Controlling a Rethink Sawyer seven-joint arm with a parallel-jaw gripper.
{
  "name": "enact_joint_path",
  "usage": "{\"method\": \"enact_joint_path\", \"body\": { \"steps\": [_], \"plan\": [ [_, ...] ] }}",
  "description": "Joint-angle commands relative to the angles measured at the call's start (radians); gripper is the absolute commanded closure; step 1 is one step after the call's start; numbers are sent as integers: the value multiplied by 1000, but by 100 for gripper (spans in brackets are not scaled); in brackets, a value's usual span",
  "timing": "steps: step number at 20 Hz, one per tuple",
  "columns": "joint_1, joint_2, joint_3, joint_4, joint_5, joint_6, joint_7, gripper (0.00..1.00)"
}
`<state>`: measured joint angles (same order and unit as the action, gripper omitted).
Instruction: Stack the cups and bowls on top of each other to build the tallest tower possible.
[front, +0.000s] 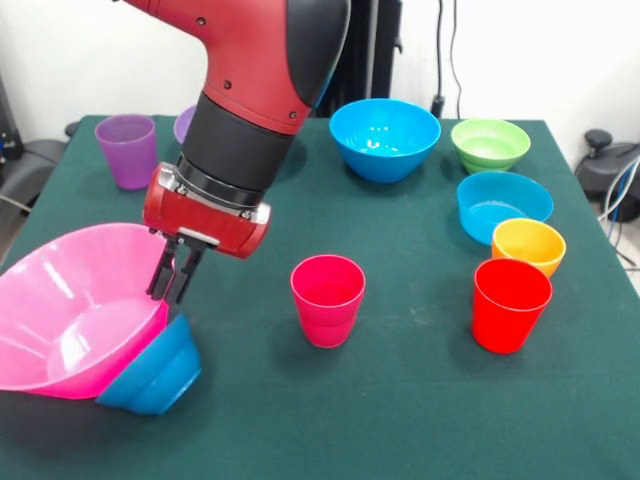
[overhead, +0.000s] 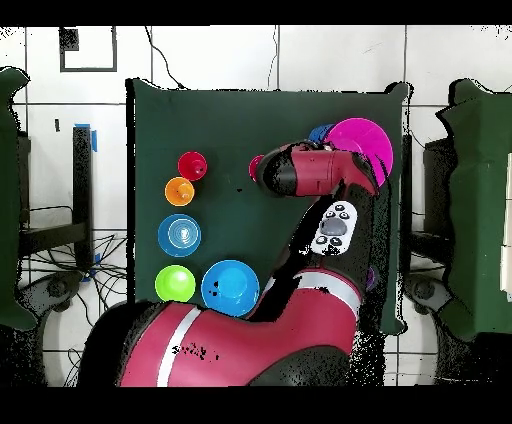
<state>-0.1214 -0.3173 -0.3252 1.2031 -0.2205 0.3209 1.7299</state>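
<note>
On green table (front: 420, 400); white wall (front: 540, 50)

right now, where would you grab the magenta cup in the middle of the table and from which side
Best by its rim, from straight above. The magenta cup stands upright with its mouth open upward, so one finger could go inside and one outside the wall. It tapers toward the base, so a side grip lower down might slip. Nothing crowds it: the red cup and tilted pink bowl stand apart.

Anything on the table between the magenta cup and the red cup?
Nothing; the front view shows bare green cloth between the magenta cup and red cup.
</note>
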Motion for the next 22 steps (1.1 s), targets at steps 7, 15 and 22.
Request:
{"method": "enact_joint_path", "body": {
  "steps": [7, 15, 22],
  "plan": [
    [40, 62, 68, -34, -39, 146, -1, 100],
    [93, 38, 13, -58, -61, 182, -23, 100],
    [108, 22, -2, -97, -86, 231, -85, 100]
  ]
}}
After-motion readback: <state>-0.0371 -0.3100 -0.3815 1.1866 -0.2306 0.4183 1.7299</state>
